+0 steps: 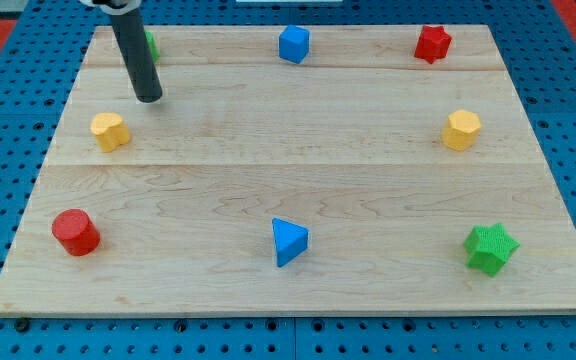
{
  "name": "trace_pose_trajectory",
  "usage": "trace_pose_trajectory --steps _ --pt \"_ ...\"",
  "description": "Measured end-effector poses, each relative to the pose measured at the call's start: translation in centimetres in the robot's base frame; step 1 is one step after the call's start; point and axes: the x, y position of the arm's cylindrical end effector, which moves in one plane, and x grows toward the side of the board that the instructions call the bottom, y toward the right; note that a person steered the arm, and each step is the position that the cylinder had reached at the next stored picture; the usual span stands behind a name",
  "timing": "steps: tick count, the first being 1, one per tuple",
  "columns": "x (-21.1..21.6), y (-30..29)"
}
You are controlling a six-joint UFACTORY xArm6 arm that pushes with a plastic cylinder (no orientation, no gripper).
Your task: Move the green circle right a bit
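Observation:
The green circle (151, 44) sits at the board's top left corner, mostly hidden behind my rod; only a green sliver shows on the rod's right side. My tip (149, 98) rests on the board just below the green circle, toward the view's bottom. It is above and to the right of the yellow block (109, 131).
On the wooden board (298, 290): a blue cube (293, 44) at top centre, a red star (432, 43) at top right, a yellow hexagon (461, 130) at right, a green star (491, 248) at bottom right, a blue triangle (288, 241) at bottom centre, a red cylinder (75, 232) at bottom left.

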Motion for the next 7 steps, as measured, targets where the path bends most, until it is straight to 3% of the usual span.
trace_pose_trajectory --steps 3,5,7 --pt "-4.7 -8.1" --pt "-8.9 -8.0" --pt "-9.2 -6.7"
